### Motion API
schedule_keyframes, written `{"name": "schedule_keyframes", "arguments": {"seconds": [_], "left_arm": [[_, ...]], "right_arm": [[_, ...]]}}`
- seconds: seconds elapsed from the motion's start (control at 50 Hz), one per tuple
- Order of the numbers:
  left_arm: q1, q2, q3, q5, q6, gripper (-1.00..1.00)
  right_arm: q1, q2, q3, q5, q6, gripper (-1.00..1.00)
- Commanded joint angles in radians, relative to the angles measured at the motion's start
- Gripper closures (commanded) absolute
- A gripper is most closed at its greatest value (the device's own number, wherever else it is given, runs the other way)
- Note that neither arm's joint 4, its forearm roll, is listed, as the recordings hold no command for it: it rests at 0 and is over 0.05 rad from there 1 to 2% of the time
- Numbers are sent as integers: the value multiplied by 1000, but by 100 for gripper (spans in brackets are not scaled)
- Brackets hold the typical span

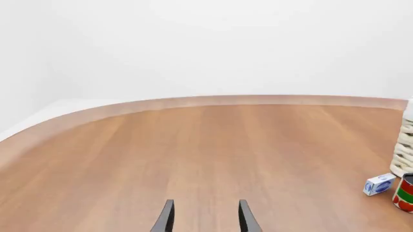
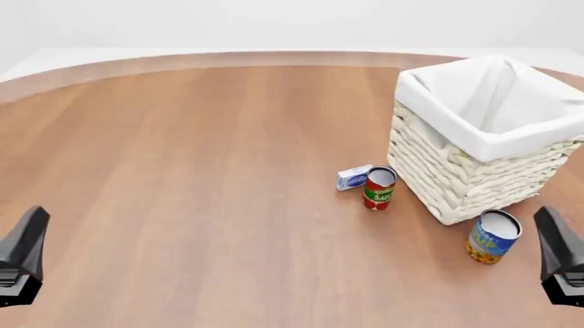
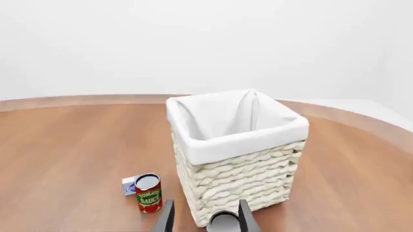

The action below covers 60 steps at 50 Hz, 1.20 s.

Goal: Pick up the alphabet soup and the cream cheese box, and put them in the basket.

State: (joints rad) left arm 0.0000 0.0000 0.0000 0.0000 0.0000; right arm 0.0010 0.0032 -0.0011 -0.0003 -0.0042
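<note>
The alphabet soup stands upright just in front of the basket's near corner. The cream cheese box lies to the basket's left, beside a red tomato sauce can. My right gripper hangs open at the right edge, just right of the soup and apart from it. In the right wrist view the soup's silver top shows beyond the open right gripper, before the basket. My left gripper is open at the far left, holding nothing.
The left wrist view shows the open left gripper over bare wood, with the cream cheese box, the red can and the basket's wall at one edge. The table's curved far edge meets a white wall.
</note>
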Motion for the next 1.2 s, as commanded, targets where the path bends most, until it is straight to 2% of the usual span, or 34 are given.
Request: {"name": "schedule_keyframes", "arguments": {"seconds": [0.02,0.2,0.24,0.28,0.3,0.34,0.38,0.46,0.52,0.54,0.6,0.68,0.82,1.1,1.2], "left_arm": [[0,0,0,0,0,-100],[0,0,0,0,0,-100],[0,0,0,0,0,-100],[0,0,0,0,0,-100],[0,0,0,0,0,-100],[0,0,0,0,0,-100],[0,0,0,0,0,-100],[0,0,0,0,0,-100],[0,0,0,0,0,-100],[0,0,0,0,0,-100],[0,0,0,0,0,-100],[0,0,0,0,0,-100],[0,0,0,0,0,-100],[0,0,0,0,0,-100],[0,0,0,0,0,-100]], "right_arm": [[17,2,-4,3,-11,-100],[85,-1,-5,24,-56,-100],[94,26,-58,61,-72,-100],[120,84,-73,47,-86,-100],[133,120,-77,27,-111,-100],[144,137,-81,18,-98,-100],[180,157,-96,25,-125,-100],[217,203,-165,70,-116,-100],[228,211,-190,86,-133,-100],[230,249,-241,110,-123,-100],[248,269,-246,108,-118,-100],[275,321,-319,138,-130,-100],[332,407,-404,147,-230,-100],[375,581,-486,101,-329,-100],[409,631,-525,112,-382,-100]]}}
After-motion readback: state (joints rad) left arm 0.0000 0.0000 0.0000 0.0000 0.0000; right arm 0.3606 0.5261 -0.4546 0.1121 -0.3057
